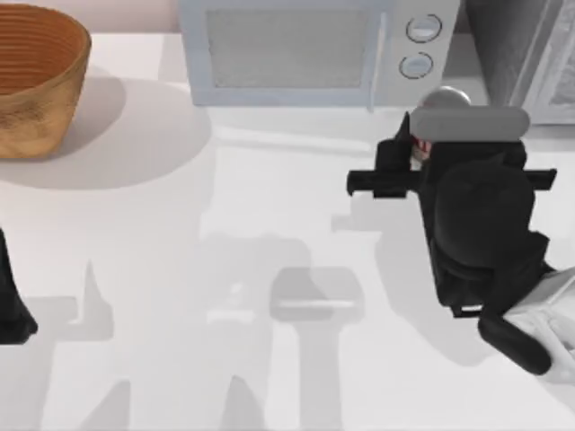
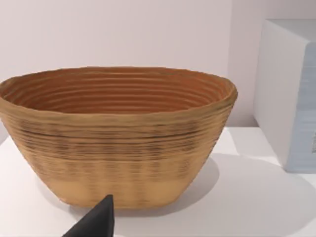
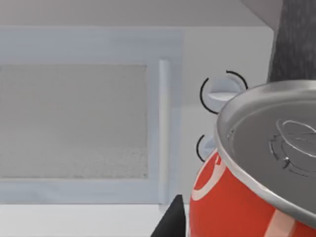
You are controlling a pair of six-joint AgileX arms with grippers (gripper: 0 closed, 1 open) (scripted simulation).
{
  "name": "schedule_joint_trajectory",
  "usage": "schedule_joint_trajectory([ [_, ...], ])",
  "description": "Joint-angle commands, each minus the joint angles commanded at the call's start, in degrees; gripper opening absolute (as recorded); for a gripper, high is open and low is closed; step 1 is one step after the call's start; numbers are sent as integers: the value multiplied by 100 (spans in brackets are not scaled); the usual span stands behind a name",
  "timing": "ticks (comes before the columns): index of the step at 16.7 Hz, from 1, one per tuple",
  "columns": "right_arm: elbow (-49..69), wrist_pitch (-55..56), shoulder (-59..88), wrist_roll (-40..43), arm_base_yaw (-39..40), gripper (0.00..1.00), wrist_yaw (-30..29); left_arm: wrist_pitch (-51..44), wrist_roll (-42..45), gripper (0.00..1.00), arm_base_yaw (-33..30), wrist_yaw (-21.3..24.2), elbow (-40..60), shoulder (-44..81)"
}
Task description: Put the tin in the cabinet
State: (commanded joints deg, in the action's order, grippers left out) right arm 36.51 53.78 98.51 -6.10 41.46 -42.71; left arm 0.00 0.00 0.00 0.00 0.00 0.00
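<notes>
The tin (image 1: 417,145) shows as a sliver of red and white between the black fingers of my right gripper (image 1: 409,154), just in front of the microwave's knob panel. In the right wrist view the tin (image 3: 247,197) is very close, with its red label and silver top turned toward the camera and a black finger (image 3: 170,219) beside it. The gripper is shut on the tin. The cabinet (image 1: 530,49), dark grey and speckled with a lighter framed door, stands at the back right corner, a little right of the tin, and its dark side (image 3: 296,44) rises behind the tin. My left arm (image 1: 11,301) is parked at the left edge.
A light grey microwave (image 1: 287,54) with two round knobs (image 1: 422,29) stands at the back middle, right beside the cabinet. A wicker basket (image 1: 36,76) sits at the back left and is large in the left wrist view (image 2: 118,138). The white table (image 1: 225,296) stretches across the front.
</notes>
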Motion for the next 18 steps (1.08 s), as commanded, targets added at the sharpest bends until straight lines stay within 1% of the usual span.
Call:
schedule_joint_trajectory([
  [3, 20, -363, -358, 9, 6, 0, 1, 0, 0, 100, 0, 0, 0, 0],
  [8, 3, -354, -349, -1, -2, 0, 1, 0, 0, 100, 0, 0, 0, 0],
  [10, -52, -435, -530, 6, -69, 0, 92, 0, 0, 100, 0, 0, 0, 0],
  [14, -409, -938, -1611, 69, -487, 0, 568, 0, 0, 100, 0, 0, 0, 0],
  [18, -1041, -1810, -3402, 191, -1218, 0, 1315, 0, 0, 100, 0, 0, 0, 0],
])
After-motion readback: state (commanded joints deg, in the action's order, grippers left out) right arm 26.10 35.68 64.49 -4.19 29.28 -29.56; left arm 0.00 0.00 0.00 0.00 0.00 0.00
